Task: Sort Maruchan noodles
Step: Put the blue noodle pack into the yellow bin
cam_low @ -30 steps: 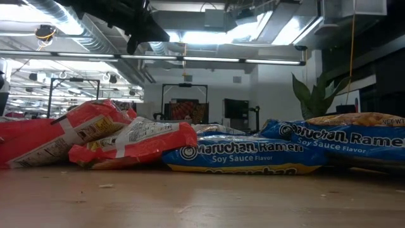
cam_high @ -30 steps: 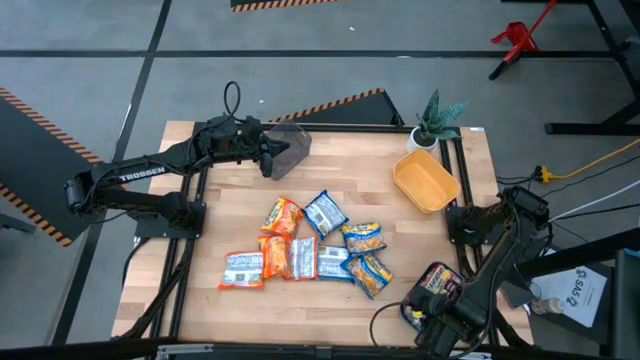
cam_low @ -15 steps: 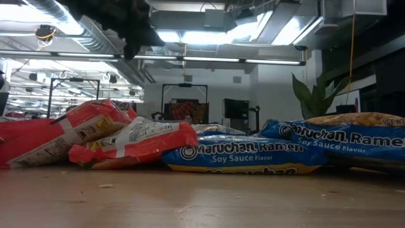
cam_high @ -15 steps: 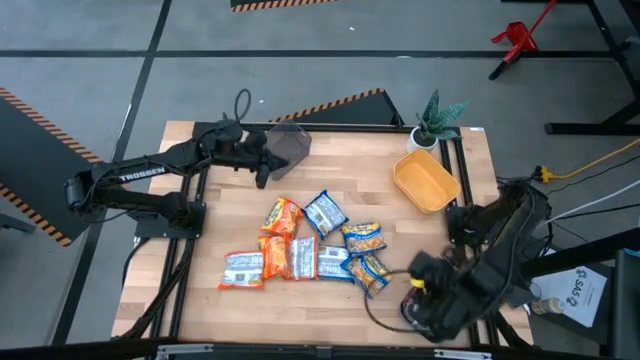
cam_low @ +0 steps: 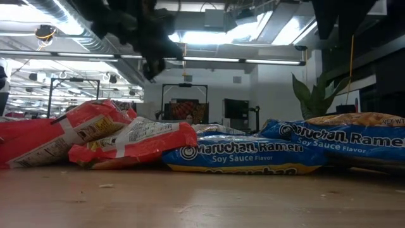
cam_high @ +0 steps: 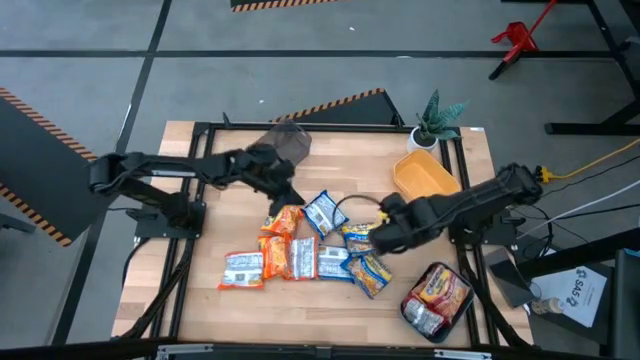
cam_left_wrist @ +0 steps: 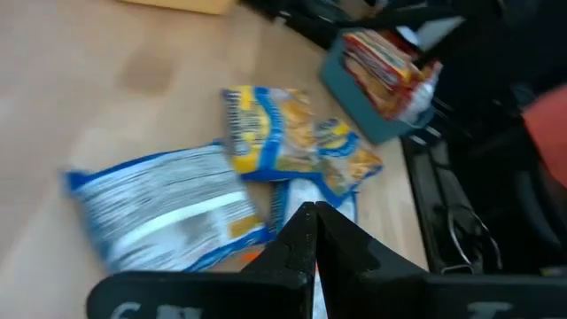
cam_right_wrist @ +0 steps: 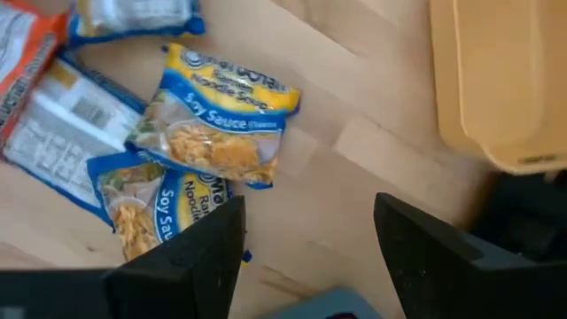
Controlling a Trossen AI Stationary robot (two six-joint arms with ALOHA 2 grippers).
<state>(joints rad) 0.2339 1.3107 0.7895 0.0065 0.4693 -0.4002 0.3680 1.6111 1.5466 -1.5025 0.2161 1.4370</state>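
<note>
Several Maruchan packets lie flat in a loose pile mid-table: an orange one (cam_high: 283, 216), a blue-white one (cam_high: 324, 212), yellow-blue soy sauce ones (cam_high: 363, 237) and a red-white one (cam_high: 243, 268). My left gripper (cam_high: 285, 192) hovers shut just beyond the orange packet, clear above the pile in the low view (cam_low: 150, 66). My right gripper (cam_high: 382, 235) is open and hangs above the table right beside the yellow-blue packet (cam_right_wrist: 217, 124), which shows ahead of its fingers.
A teal bin (cam_high: 437, 297) holding red-orange packets stands at the near right corner. A yellow tray (cam_high: 425, 180) and a small plant (cam_high: 437, 118) are at the far right, and a grey container (cam_high: 285, 140) is at the far edge. Bare wood (cam_high: 230, 215) lies left of the pile.
My left gripper has moved from the grey container toward the near edge, ending over the far side of the pile. My right arm has swung from over the teal bin at the near right corner toward the table's left, to the pile's right side, uncovering the bin.
</note>
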